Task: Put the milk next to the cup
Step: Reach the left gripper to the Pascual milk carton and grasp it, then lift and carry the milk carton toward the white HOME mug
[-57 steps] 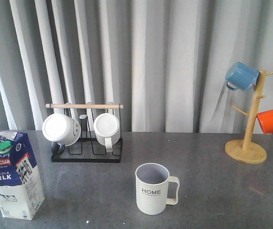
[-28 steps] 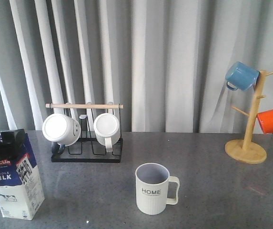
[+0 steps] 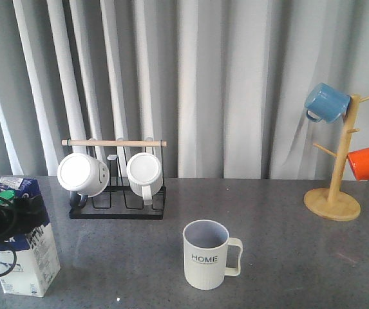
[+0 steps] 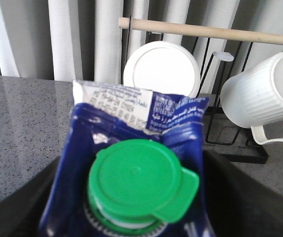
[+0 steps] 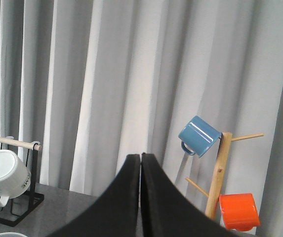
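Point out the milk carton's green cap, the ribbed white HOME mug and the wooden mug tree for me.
Milk carton's green round cap (image 4: 134, 181), left wrist view: centre of the cap top.
Ribbed white HOME mug (image 3: 205, 264), front view: front wall below the lettering.
Wooden mug tree (image 3: 339, 168), front view: upright post.

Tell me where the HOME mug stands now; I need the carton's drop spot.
In the front view the HOME mug stands upright at the table's near centre, handle to the right, in front of the black mug rack and well right of the milk carton.

Bare table (image 3: 120, 257) was seen between milk (image 3: 26, 257) and cup (image 3: 205, 255). Behind that gap, passage was blocked by the mug rack (image 3: 116, 187).
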Tool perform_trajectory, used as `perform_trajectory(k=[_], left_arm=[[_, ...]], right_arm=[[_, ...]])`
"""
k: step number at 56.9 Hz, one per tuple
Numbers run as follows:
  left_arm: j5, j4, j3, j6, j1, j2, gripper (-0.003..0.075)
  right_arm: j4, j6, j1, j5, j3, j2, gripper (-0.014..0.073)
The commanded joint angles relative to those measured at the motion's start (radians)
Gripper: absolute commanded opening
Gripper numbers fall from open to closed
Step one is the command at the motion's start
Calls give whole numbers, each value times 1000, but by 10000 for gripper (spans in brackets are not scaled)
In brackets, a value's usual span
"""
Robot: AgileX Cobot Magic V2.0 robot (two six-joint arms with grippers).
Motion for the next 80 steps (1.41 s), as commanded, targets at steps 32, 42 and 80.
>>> perform_trajectory(k=[32, 42, 80], left_arm=[[-130, -4, -28, -5, -6, -37, 160], [-138, -14, -28, -5, -8, -60, 161], [-299, -1261, -219, 1126, -580, -18, 164]], right_arm=[[-8, -1, -8, -69, -24, -6, -8], [-8, -1, -8, -73, -24, -6, -8], [-8, -1, -8, -74, -24, -6, -8]])
